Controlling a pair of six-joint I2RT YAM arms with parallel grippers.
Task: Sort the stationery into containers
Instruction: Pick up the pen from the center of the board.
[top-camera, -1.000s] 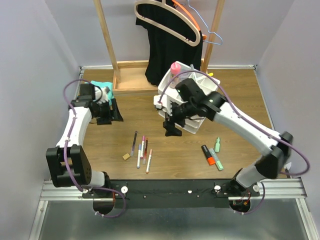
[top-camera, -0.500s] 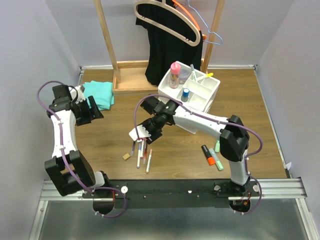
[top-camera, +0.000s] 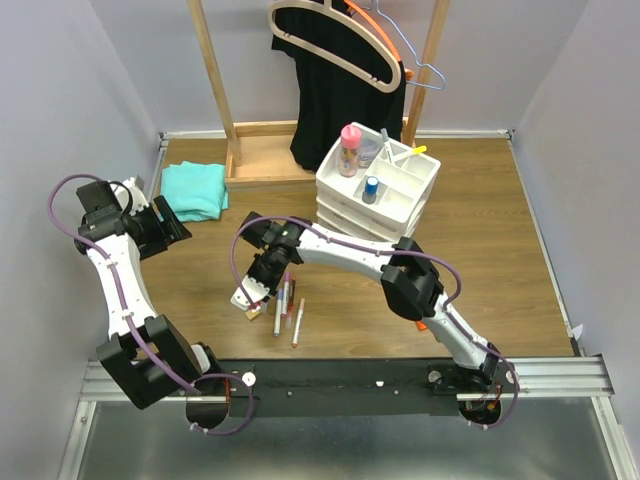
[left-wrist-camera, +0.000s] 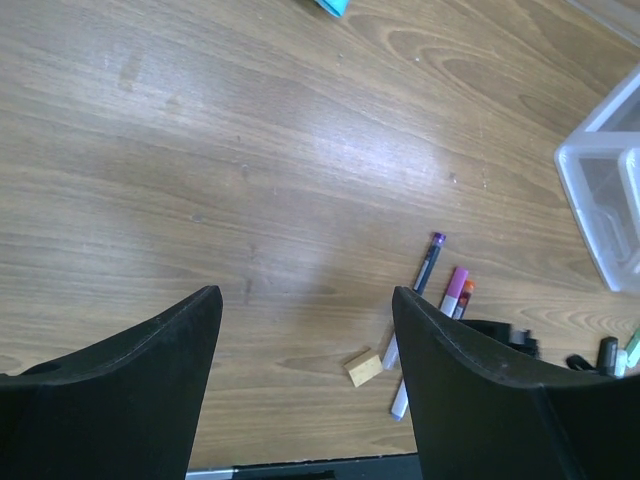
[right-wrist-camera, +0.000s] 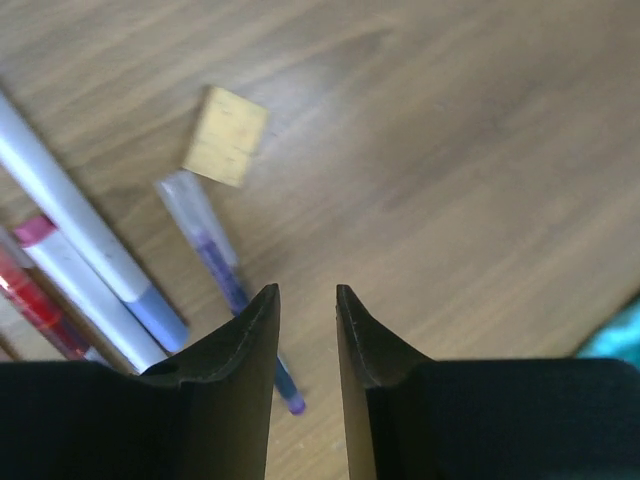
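Several slim pens lie side by side on the wooden table, with a tan eraser cube at their left. My right gripper hangs low over them. In the right wrist view its jaws stand open by a narrow gap with nothing between them. There a purple pen runs under the left finger, and the eraser lies beyond. The white drawer organiser holds a pink-capped bottle and a blue-capped tube in its tray. My left gripper is open and empty at the far left; its view shows the eraser.
A teal folded cloth lies at the back left. The wooden rack with hangers and a black garment stands behind the organiser. The right arm stretches across the table's middle and covers the highlighters, except an orange bit.
My right arm swung from the organiser down and left to the pens, and its jaws narrowed. The left arm drew back to the left, off the teal cloth.
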